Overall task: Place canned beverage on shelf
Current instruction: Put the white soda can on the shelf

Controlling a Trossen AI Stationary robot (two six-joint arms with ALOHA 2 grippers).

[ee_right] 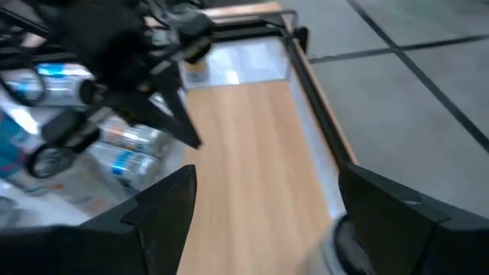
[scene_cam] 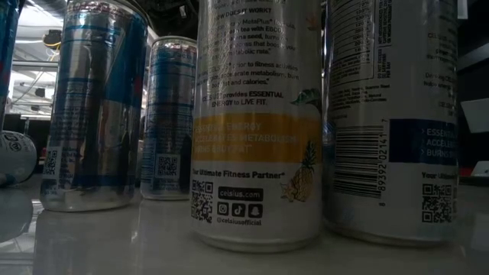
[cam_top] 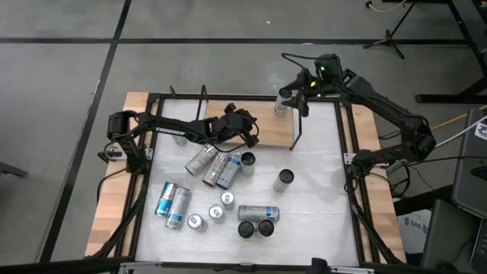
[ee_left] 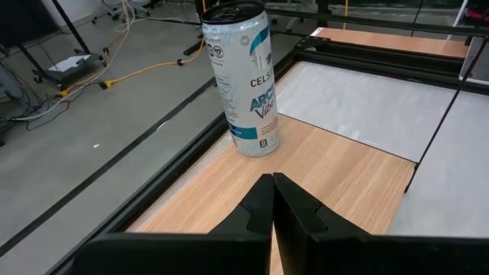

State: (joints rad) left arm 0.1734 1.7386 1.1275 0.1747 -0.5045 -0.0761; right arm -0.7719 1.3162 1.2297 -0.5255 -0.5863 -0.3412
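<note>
Currently, step: release. A can (ee_left: 246, 76) stands upright on the shelf (cam_top: 266, 125), at its far right end.
Right end effector (cam_top: 291, 97): directly over that can, fingers apart and already clear of it, apparently not clamped.
Left end effector (cam_top: 247, 137): fingers together, empty, at the shelf's near left edge, waiting.
Next move: judged to call for moving farther from the can without tipping it.
Remaining cans (cam_top: 217, 169): scattered on the white counter (cam_top: 319, 175), some upright, some lying.
Left wrist view: shows the can's base flat on the wood; the high view does not.
Low view: upright cans close up, one lying at the left edge; shelf unseen.
</note>
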